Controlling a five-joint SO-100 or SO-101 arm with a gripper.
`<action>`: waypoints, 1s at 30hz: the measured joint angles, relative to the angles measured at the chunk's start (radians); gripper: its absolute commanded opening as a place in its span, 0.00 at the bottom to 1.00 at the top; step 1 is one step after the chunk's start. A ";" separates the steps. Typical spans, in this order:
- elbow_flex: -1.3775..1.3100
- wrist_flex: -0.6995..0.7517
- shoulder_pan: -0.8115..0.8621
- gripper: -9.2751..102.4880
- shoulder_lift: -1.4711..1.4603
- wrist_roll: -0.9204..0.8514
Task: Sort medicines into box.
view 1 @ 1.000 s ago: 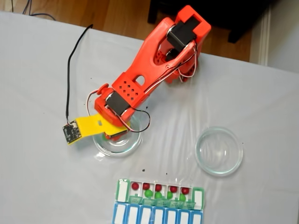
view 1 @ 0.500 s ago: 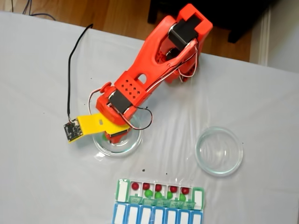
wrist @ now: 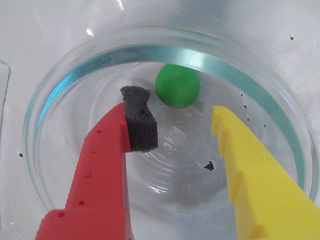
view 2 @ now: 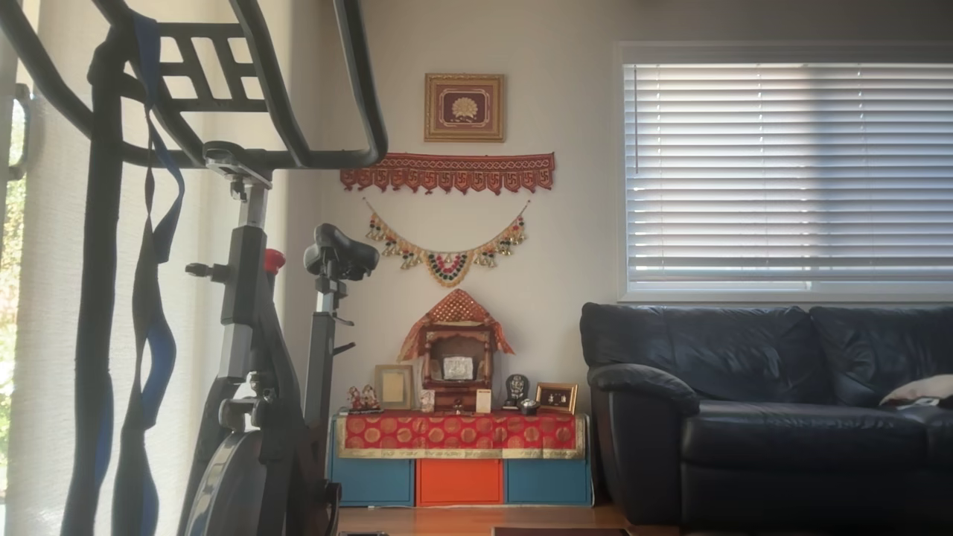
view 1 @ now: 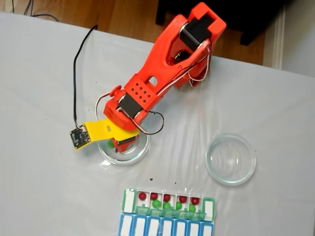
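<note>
Bright, even daylight; soft focus, mild glare.

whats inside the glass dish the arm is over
One green pill lies in the dish, loose between the open fingers. The fingers hide part of the dish floor.

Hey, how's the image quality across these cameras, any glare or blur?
Wrist view: sharp, with glare streaks on the clear round glass dish around the bright green pill. Fixed view: soft, with sheen on the white table cover. Other view: backlit by the window blinds, foreground dark.
</note>
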 measured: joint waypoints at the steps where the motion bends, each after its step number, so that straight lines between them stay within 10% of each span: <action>1: 0.005 -0.009 0.000 0.28 0.000 0.000; 30: 0.077 -0.206 -0.028 0.23 0.002 0.000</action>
